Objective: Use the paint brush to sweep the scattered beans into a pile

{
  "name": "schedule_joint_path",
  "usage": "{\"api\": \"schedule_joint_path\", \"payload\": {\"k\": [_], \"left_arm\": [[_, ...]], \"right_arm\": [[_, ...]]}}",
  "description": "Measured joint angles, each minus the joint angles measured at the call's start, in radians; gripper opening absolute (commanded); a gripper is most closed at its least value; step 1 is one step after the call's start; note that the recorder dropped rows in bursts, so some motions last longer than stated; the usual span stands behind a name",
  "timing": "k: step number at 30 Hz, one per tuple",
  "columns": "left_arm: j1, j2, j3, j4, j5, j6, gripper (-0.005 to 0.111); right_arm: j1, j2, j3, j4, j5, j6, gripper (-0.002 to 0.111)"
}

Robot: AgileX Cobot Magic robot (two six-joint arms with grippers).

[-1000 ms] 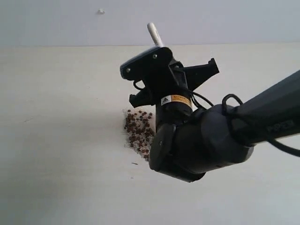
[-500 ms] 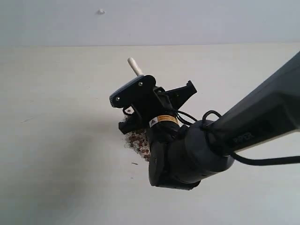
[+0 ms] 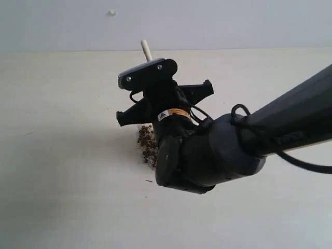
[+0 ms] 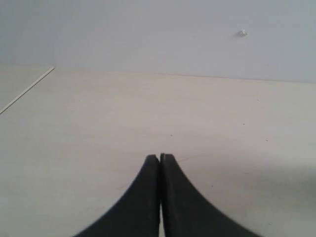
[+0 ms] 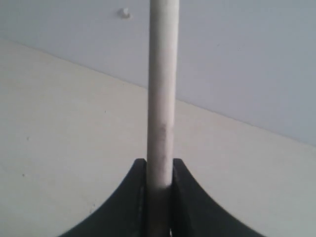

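Observation:
The pile (image 3: 147, 143) of reddish-brown beans and whitish crumbs lies on the pale table (image 3: 62, 171); my right arm (image 3: 212, 153) hides its right part. My right gripper (image 5: 159, 164) is shut on the paint brush's light wooden handle (image 5: 162, 94). In the exterior view the handle end (image 3: 146, 50) pokes up above the gripper's black body, over the pile. The bristles and ferrule are hidden behind the arm. My left gripper (image 4: 160, 157) is shut on nothing above bare table, and the exterior view does not show it.
A grey wall (image 3: 233, 21) with a small white mark (image 3: 111, 12) stands behind the table. A thin seam or edge line (image 4: 27, 90) crosses the table in the left wrist view. A tiny dark speck (image 3: 149, 181) lies just in front of the pile.
My right gripper with the brush has shifted left, dipping toward the pile half a second ago and lifting slightly since. The arm now covers more of the pile.

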Motion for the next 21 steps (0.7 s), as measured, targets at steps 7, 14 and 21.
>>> {"api": "schedule_joint_path", "payload": {"k": [7, 14, 21], "left_arm": [[0.000, 0.000, 0.000, 0.000, 0.000, 0.000, 0.000], [0.000, 0.000, 0.000, 0.000, 0.000, 0.000, 0.000], [0.000, 0.000, 0.000, 0.000, 0.000, 0.000, 0.000]], "right_arm": [[-0.039, -0.120, 0.022, 0.048, -0.067, -0.256, 0.000], [-0.274, -0.118, 0.198, -0.611, -0.047, 0.259, 0.000], [-0.414, -0.064, 0.189, -0.938, -0.043, 0.411, 0.000]]}}
